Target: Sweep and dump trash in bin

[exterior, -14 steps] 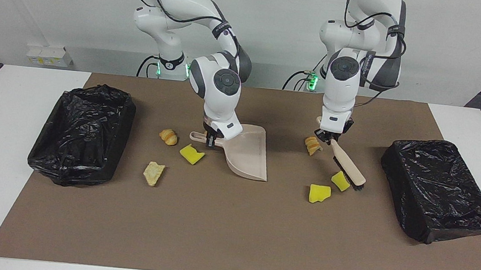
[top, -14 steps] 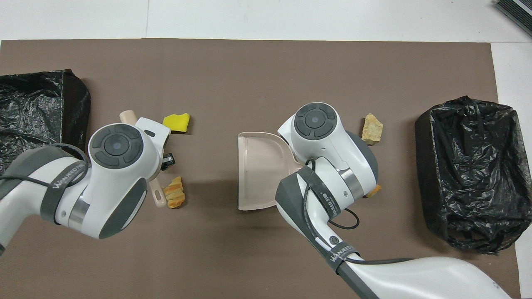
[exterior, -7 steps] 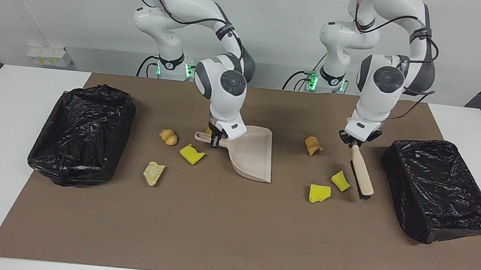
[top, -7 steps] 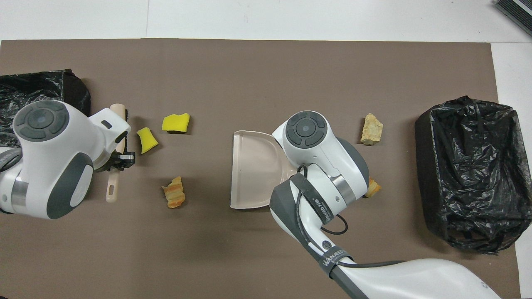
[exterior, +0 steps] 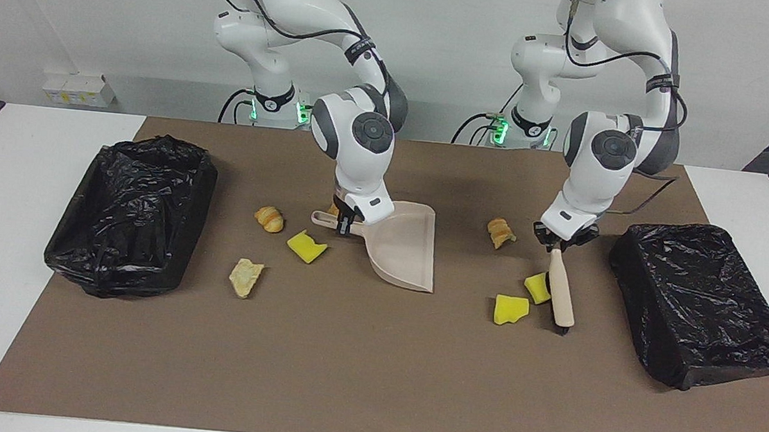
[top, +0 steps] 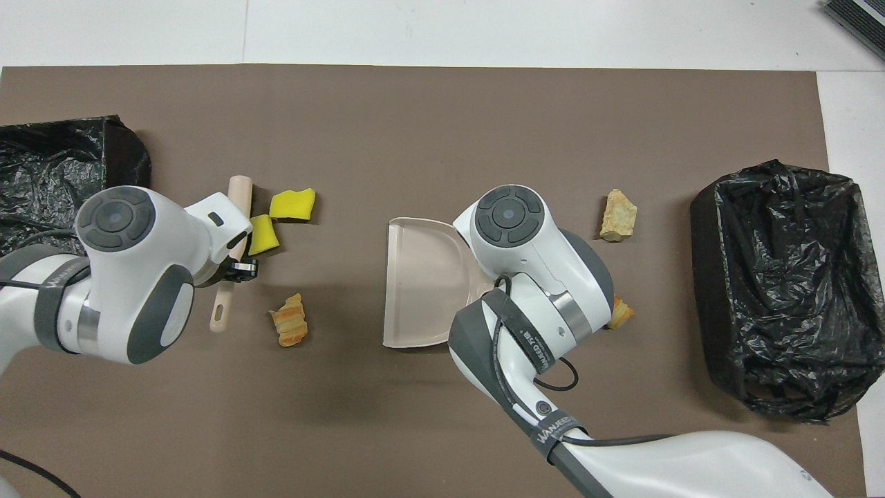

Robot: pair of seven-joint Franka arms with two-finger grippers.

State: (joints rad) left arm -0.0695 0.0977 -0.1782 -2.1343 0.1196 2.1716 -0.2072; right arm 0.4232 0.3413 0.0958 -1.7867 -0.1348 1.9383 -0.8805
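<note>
Since the earlier frame the beige plastic brush with black bristles (exterior: 560,289) has been swung back in from near the black-bagged bin at the left arm's end of the bench (exterior: 681,424), and its bristle side is now brought against a bright yellow sponge chunk (exterior: 537,288). The brush handle is gripped by the left gripper (exterior: 556,243), its jaws closed on it. The beige plastic dustpan (exterior: 404,247) has barely shifted; its handle is held in the closed jaws of the right gripper (exterior: 345,227), with its open lip turned toward the brush.

The trash is scattered on the brown mat (exterior: 357,374). A second yellow sponge chunk (exterior: 510,310) lies just beside the first, toward the bench edge away from the robots. A ridged golden-brown pastry piece (exterior: 500,232) lies nearer the robots. Toward the right arm's end, a notched yellow sponge chunk (exterior: 305,246), a small golden croissant (exterior: 269,218) and a tan bread chunk (exterior: 245,277) lie between the dustpan and the second black-bagged bin (exterior: 130,215).

Several risks are judged likely. The dustpan stands well apart from the brushed chunks, so light sponge may be rolled or flicked off line and missed by the lip. The second chunk may be skipped by a narrow stroke. The pieces beside the dustpan's handle are on the wrong side of its lip and may be left unswept.
</note>
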